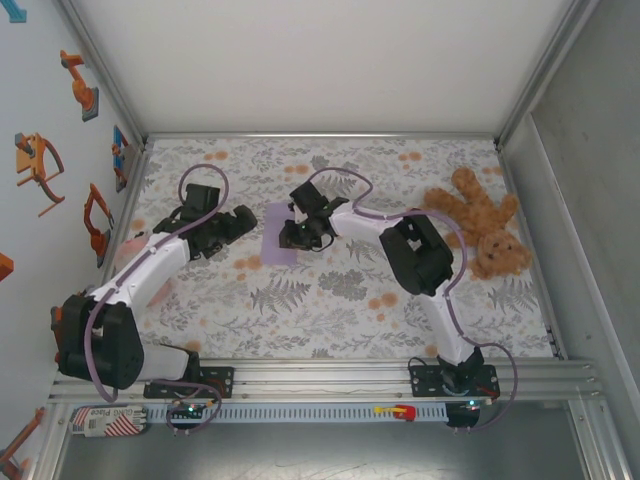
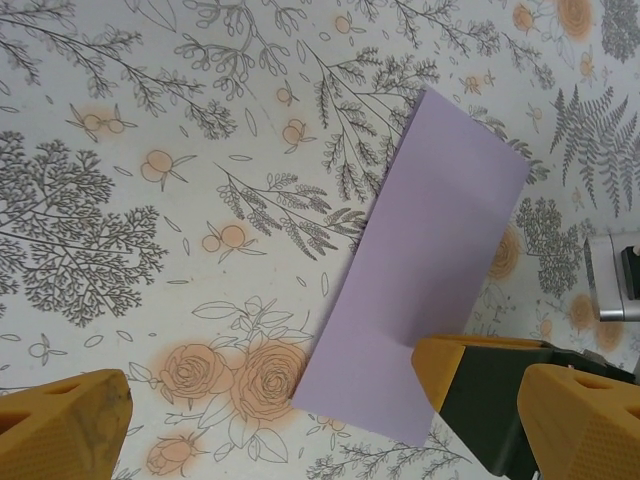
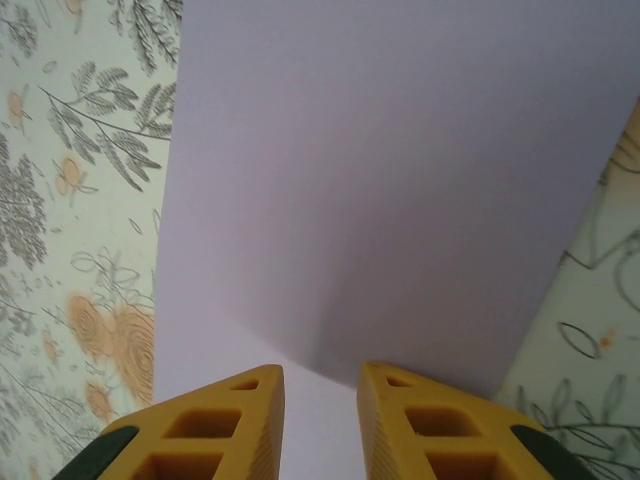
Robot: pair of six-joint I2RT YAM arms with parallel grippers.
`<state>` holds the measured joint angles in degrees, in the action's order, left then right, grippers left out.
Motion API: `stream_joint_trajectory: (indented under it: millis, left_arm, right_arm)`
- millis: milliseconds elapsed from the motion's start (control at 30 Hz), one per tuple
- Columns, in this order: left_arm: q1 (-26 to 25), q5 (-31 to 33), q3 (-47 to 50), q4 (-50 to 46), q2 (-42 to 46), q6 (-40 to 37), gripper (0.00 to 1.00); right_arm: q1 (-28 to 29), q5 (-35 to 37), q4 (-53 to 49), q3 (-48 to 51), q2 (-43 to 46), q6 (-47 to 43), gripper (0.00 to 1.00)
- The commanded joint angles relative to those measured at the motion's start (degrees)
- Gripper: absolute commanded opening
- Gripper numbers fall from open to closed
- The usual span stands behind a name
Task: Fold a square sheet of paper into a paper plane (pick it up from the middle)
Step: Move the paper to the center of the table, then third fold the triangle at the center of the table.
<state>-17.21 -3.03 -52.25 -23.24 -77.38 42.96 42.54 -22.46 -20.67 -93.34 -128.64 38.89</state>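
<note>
The left gripper hangs just beside the left edge of the paper, its jaws spread as wide as they go and holding nothing. Next to it, a little left of the middle of the flower-patterned cloth-covered surface, lies the thin lavender sheet of paper. From the left wrist it reads as a long flat rectangle rather than a square, so the work is probably at an early fold, with the dart shape not yet formed. The right gripper sits down on the sheet, its jaws a narrow gap apart with lavender showing between them. Whether they pinch a ridge of paper or merely press it flat cannot be told. Well apart on the right lies the fluffy brown teddy bear, which has no part in the job. The next move likely calls for the right jaws to keep the sheet pinned while the left jaws work under a free edge or corner, which is hard with paper this thin. By count there is one sheet, one bear and two grippers.
</note>
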Motion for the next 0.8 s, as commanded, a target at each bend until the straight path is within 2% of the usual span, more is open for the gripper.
stream_joint_trajectory:
  millis: [0,133,233,333,433,567,767]
  left_arm:
    - [0.25,-2.83,0.85,1.91,-1.23,-0.60,0.99]
    - [0.28,-5.87,1.00,3.68,-2.62,-1.38,0.99]
    - [0.07,-9.04,1.59,6.26,-3.88,-1.26,1.00]
    - [-0.61,-12.55,2.28,9.81,-5.35,0.13,1.00]
    - [-2.10,-16.04,2.67,13.19,-7.24,2.25,1.00]
    - [-4.95,-21.21,2.03,18.03,-11.49,4.85,0.99]
    - [-9.93,-22.90,0.00,20.05,-17.41,7.86,0.91]
  right_arm:
    - [-2.69,4.06,-9.44,2.99,1.62,-7.94,0.26]
    - [-5.54,5.14,-12.31,8.59,5.81,-16.60,0.26]
    - [-7.35,3.97,-11.94,11.47,9.49,-18.59,0.26]
    - [-7.56,1.41,-3.84,15.96,15.94,-14.24,0.26]
    - [-7.78,3.40,5.36,20.34,20.85,-6.84,0.27]
    - [-9.10,5.28,10.26,22.42,20.17,2.01,0.27]
    - [-11.08,2.35,12.47,23.36,17.39,5.67,0.25]
